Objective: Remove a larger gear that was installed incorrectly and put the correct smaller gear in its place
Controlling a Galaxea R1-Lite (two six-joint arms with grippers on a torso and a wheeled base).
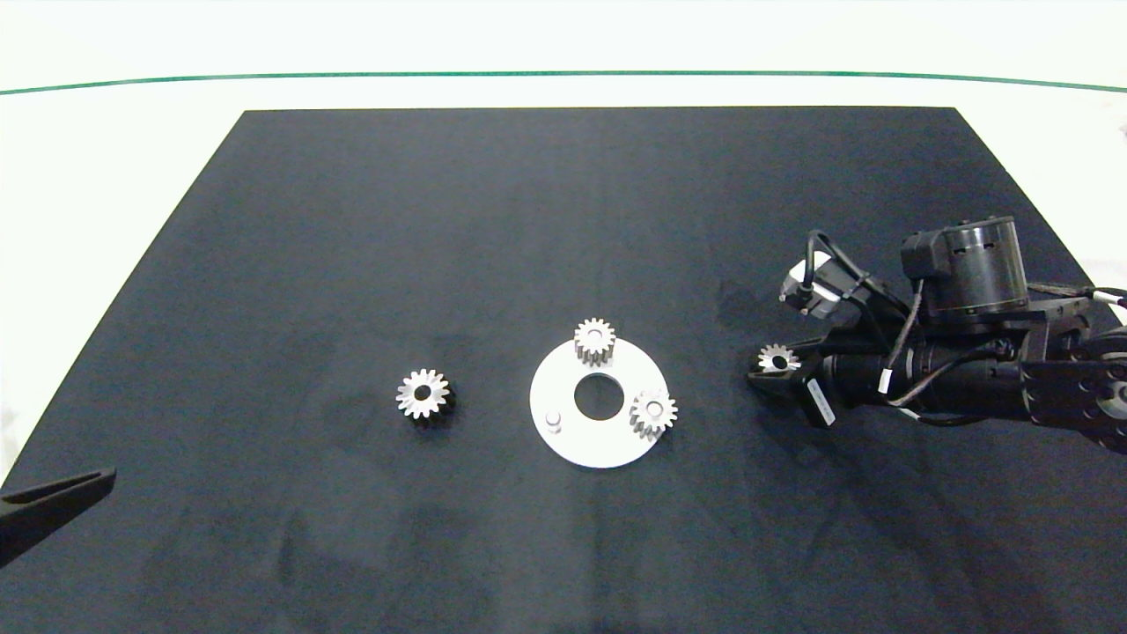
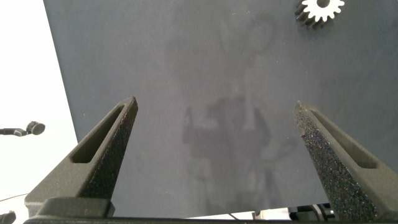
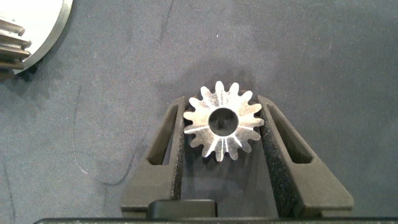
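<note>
Right pincer (image 3: 222, 127) clamped on a shiny silver pointed-tooth smaller gear (image 3: 222, 122), fingers pressed to its teeth on both sides, over the black desk mat (image 1: 563, 220). Well beyond the fingertips: round white metal plate (image 1: 572, 440) carrying two gears and a bare peg (image 1: 553, 420). Farther still, the silver larger gear (image 1: 423, 393) lies loose. Left pincer (image 2: 214, 124) spread apart, empty, parked at the desk's near left corner.
</note>
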